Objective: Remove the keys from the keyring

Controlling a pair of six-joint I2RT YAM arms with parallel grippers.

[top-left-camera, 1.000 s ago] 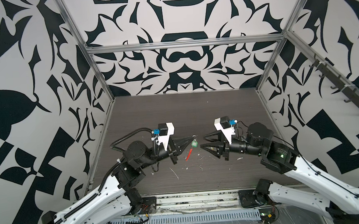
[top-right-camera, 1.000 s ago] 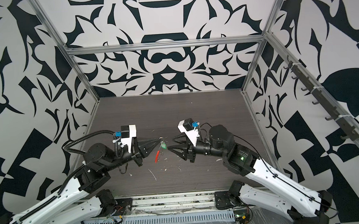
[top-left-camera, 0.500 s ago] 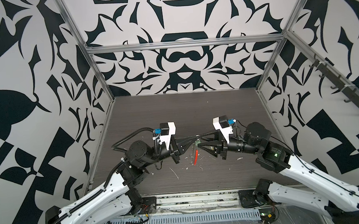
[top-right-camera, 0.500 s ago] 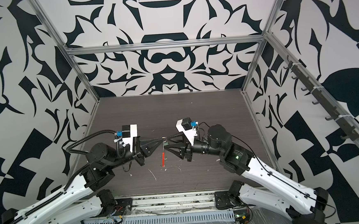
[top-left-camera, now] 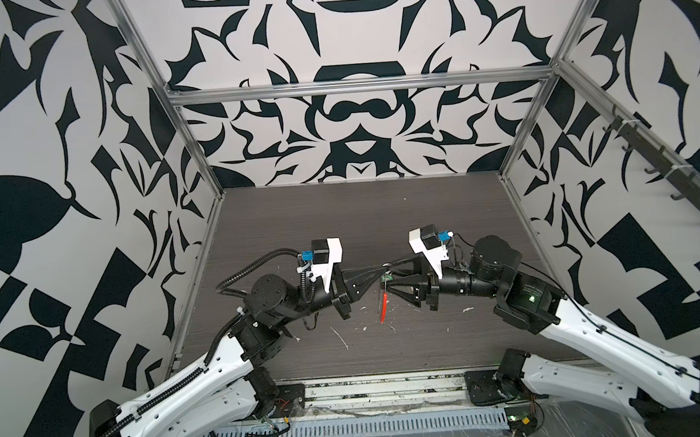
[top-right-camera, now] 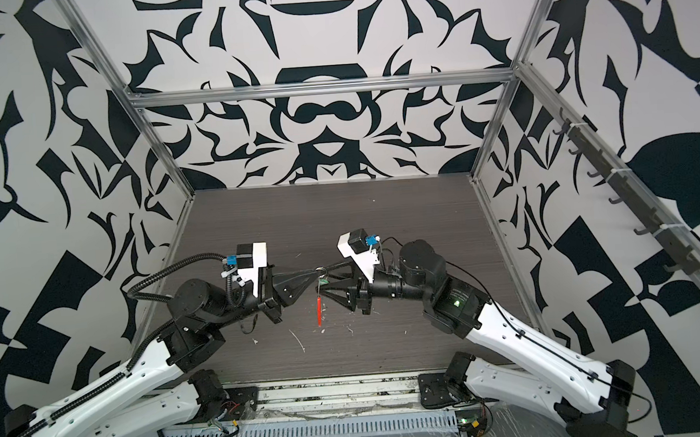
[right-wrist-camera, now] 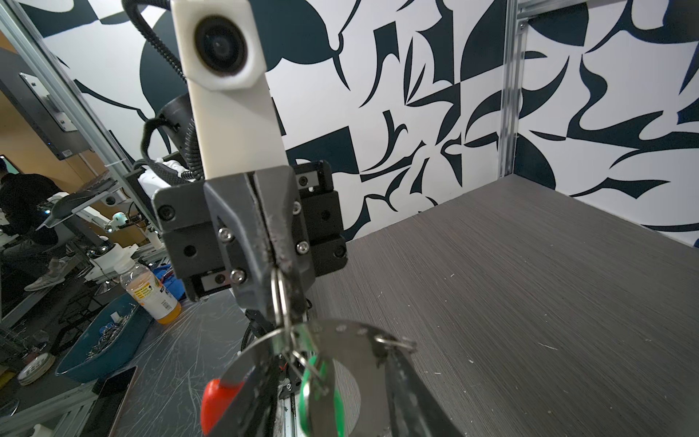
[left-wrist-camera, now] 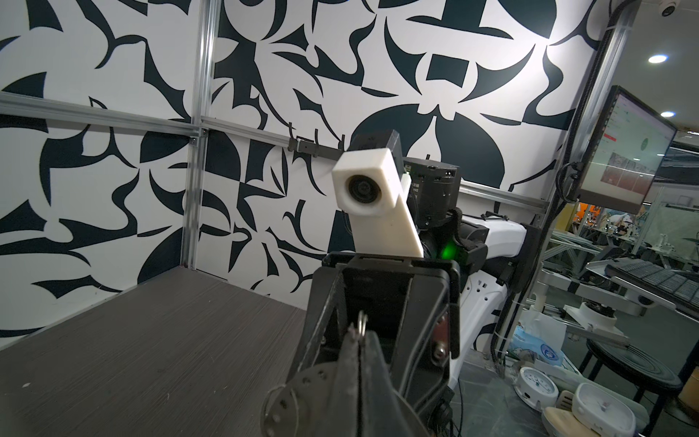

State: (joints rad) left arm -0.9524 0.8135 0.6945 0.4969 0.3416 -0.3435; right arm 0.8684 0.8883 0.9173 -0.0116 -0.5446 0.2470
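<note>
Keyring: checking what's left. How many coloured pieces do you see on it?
2: a red piece hanging lowest, a green tag just above it. More may be hidden.

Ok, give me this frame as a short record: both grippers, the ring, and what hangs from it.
left gripper: shut on a small ring, in the air
right gripper: tip to tip with the left, jaws apart; grip unclear
tag: green, on a ring, between the right jaws
red piece: hangs straight down below the tips
</note>
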